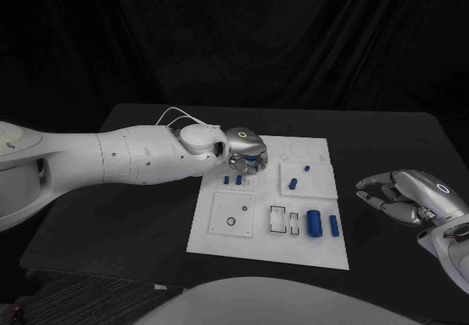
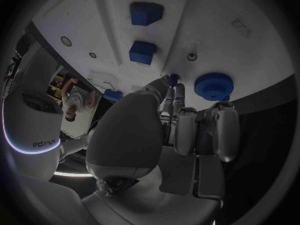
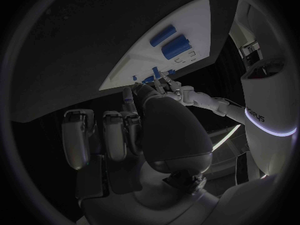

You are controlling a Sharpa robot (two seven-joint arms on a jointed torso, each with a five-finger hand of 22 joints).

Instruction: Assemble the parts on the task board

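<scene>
— Blue is seen at the fingertips [image 2: 170,81] of the left hand [image 1: 245,150], which is lowered over the far left part of the task board [image 1: 220,240]. Is a part being held there?

— A small blue peg [image 2: 174,77] appears to be pinched at the fingertips in the left wrist view, with a blue gear [image 2: 214,85] just beside it on the white plate. From that, the step in hand is judged to be the seating or picking of this peg near the gear; which of the two cannot be told.

— And what else is laid out, moving rightward?

— Two small blue pieces [image 1: 232,180] are seen just nearer than the hand. Further right, a short blue piece [image 1: 293,182] is set on a raised square plate, and at the near right two blue cylinders lie side by side: a thick cylinder [image 1: 314,223] and a thin cylinder [image 1: 334,225], beside a pair of rectangular slots [image 1: 285,220].

— The right hand?

— The right hand [image 1: 406,196] is kept off the board, over the black table [image 1: 117,223], well apart from the parts; its fingers are curled inward and nothing is held in them.

— What would the next move call for?

— Probably the peg must be kept upright and aligned with its hole before being pressed down, without the gear being nudged. Most parts are judged still unassembled.
</scene>
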